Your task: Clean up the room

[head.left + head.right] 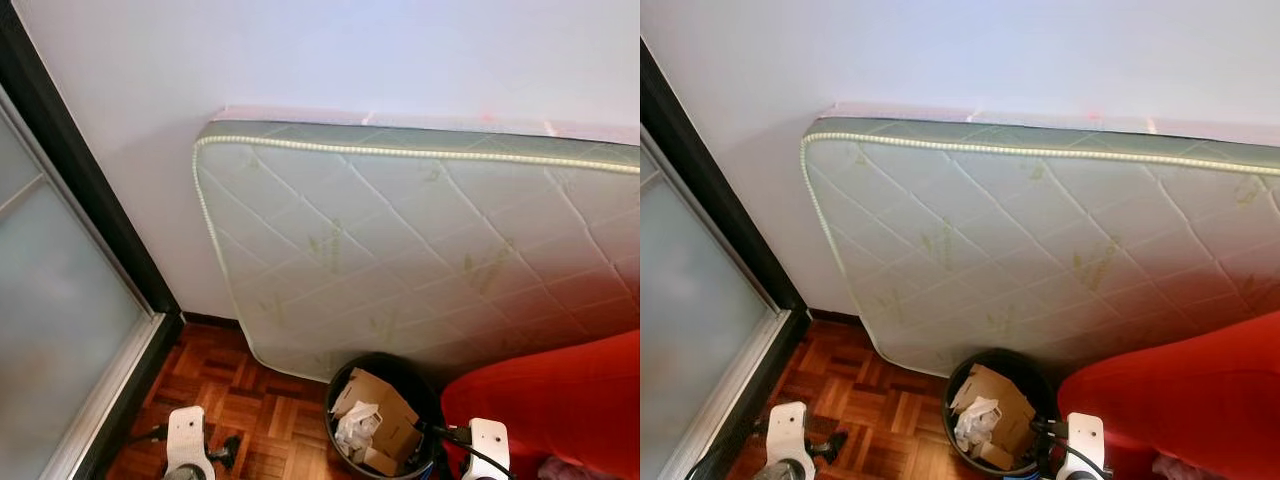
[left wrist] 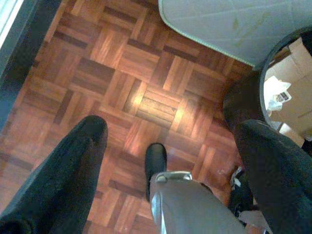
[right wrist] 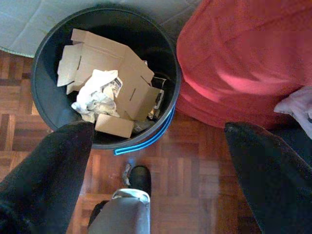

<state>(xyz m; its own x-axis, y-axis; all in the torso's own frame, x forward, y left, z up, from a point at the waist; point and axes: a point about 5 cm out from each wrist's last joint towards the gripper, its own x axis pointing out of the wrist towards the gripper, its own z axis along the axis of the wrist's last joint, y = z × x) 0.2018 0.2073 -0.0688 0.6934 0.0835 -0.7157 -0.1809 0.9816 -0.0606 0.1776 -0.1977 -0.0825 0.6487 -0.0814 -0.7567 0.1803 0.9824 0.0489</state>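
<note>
Parquet floor point(image 2: 122, 63) holds upright bin point(image 3: 53, 102), mouth upward, cardboard point(image 3: 126, 73) inside.

White wall point(image 1: 330, 50), quilted mattress point(image 1: 430, 250) leaning on it, parquet floor point(image 2: 146, 97), frosted sliding door point(image 1: 50, 300) left, red sofa point(image 1: 560, 400) right.

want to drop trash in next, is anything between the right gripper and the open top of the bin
Nothing visible blocks it. The right gripper, fingers open and empty, hangs above the parquet floor just beside the black bin. The bin's mouth is open, holding cardboard and crumpled paper. The red cushion sits beside it, not across it.
</note>
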